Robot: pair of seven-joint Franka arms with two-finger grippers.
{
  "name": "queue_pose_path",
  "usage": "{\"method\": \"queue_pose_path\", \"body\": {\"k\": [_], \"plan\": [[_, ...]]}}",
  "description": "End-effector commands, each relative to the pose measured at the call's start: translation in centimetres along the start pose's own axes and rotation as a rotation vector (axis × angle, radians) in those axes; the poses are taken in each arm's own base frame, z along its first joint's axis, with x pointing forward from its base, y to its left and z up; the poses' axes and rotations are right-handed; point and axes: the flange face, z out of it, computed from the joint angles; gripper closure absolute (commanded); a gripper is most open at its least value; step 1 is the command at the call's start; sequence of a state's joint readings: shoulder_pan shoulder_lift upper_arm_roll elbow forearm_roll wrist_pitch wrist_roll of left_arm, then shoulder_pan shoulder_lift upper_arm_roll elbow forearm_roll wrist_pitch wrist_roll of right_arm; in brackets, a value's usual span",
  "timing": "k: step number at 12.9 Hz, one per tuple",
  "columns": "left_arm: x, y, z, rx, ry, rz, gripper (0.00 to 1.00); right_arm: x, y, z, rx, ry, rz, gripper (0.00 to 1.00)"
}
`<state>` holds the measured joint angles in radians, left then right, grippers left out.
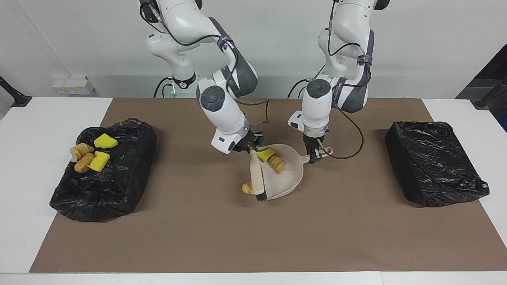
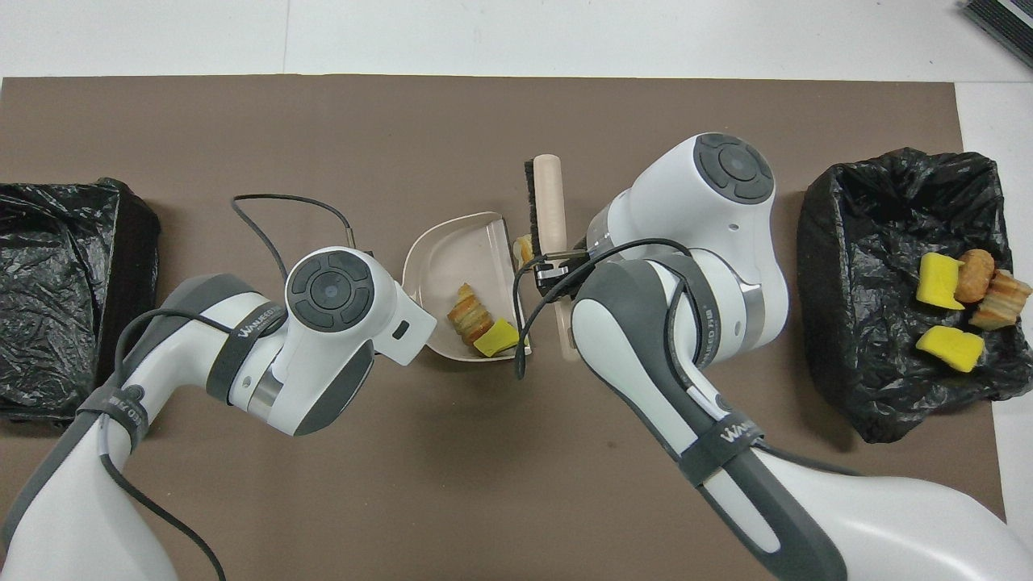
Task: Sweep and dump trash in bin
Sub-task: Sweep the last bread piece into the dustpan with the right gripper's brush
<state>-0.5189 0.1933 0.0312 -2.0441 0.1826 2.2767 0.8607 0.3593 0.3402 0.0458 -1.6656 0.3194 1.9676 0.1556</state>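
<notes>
Now the right gripper is clamped on the handle end of the brush, over the middle of the brown mat; the brush slants down to its black bristles, which are held above the mat at the open mouth of the dustpan. One loose pastry lies on the mat just under the brush head, by the mouth of the pan. From above, only a sliver of that pastry shows between the pan's edge and the brush. The left gripper is closed on the dustpan's handle, and the pan rests on the mat. Inside the pan lie two pieces of trash: one yellow sponge chunk and one layered pastry, touching each other near the end closest to the robots. Out at the right arm's end of the table sits a bin lined with a black bag, holding four pieces: two yellow sponge chunks and two pastries, bunched together. That makes seven pieces in all, three sponge chunks and four pastries. A second black-bagged bin sits at the left arm's end of the table, well apart from the pan.
</notes>
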Motion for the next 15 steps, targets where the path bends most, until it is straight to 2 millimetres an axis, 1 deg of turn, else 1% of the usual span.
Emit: {"method": "queue_pose_path", "body": {"k": [1,2,3,4,5,6,7,9,11,13,14,15], "plan": [[-0.9,0.4,-0.1,0.015,-0.016,-0.012,1.0,0.2,3.2,1.3,-0.132,-0.039,-0.046,1.0],[-0.9,0.4,-0.1,0.014,-0.017,-0.012,1.0,0.8,4.3,3.2,-0.186,-0.06,-0.056,1.0],[-0.9,0.4,-0.1,0.014,-0.017,-0.012,1.0,1.1,4.9,4.4,-0.246,-0.065,-0.083,1.0],[-0.9,0.4,-0.1,0.014,-0.017,-0.012,1.0,1.3,4.9,5.2,-0.286,-0.073,-0.105,1.0],[-0.9,0.4,-0.1,0.014,-0.017,-0.012,1.0,1.1,4.1,6.2,-0.299,-0.084,-0.131,1.0],[-0.9,0.4,-0.1,0.013,-0.018,-0.012,1.0,0.7,2.4,7.1,-0.302,-0.089,-0.156,1.0],[-0.9,0.4,-0.1,0.012,-0.019,-0.012,1.0,0.0,-0.3,8.5,-0.289,-0.083,-0.186,1.0],[-0.9,0.4,-0.1,0.012,-0.019,-0.012,1.0,-0.1,-1.6,8.9,-0.28,-0.055,-0.206,1.0],[-0.9,0.4,-0.1,0.012,-0.019,-0.012,1.0,-1.3,-4.1,10.0,-0.242,-0.076,-0.319,1.0],[-0.9,0.4,-0.1,0.013,-0.018,-0.012,1.0,-1.2,-5.3,9.7,-0.062,-0.071,-0.276,1.0],[-0.9,0.4,-0.2,0.014,-0.017,-0.011,1.0,-1.1,-5.8,9.2,-0.051,-0.051,-0.276,1.0],[-1.0,0.3,-0.2,0.013,-0.019,-0.01,1.0,-1.2,-5.5,8.5,-0.052,-0.058,-0.27,1.0]]}}
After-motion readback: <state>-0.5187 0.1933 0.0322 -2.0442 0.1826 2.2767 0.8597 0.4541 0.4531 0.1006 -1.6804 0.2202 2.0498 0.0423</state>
